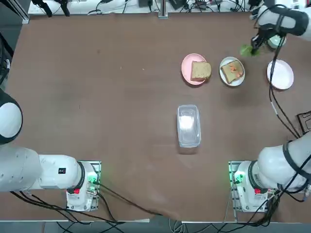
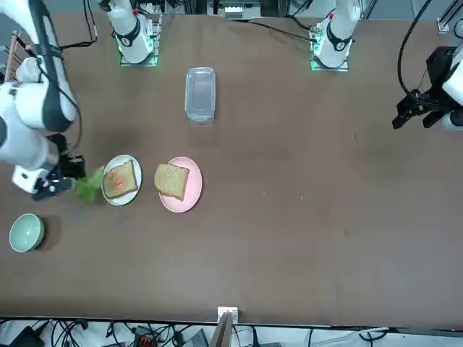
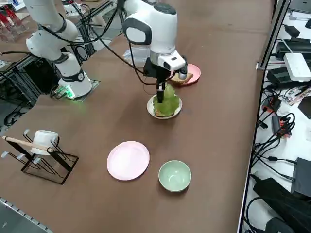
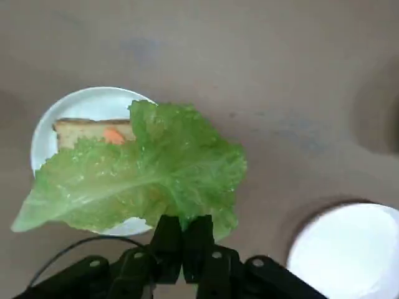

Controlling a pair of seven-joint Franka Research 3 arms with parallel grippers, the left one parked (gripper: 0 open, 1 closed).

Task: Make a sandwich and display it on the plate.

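one thin pinch of my right claw (image 4: 182, 240) holds the lettuce leaf (image 4: 140, 174) near the white plate (image 4: 43, 134); it could slip, or land beside the bread slice (image 4: 81, 132).

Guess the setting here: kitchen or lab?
Likely a robotics lab: arm bases bolted to a brown table, cables along its edges, right gripper shut on a lettuce leaf.

Green lettuce leaf (image 4: 143, 174), tan bread slice (image 1: 232, 71) with orange speck on white plate (image 1: 224, 63), pink plate (image 1: 185, 68)
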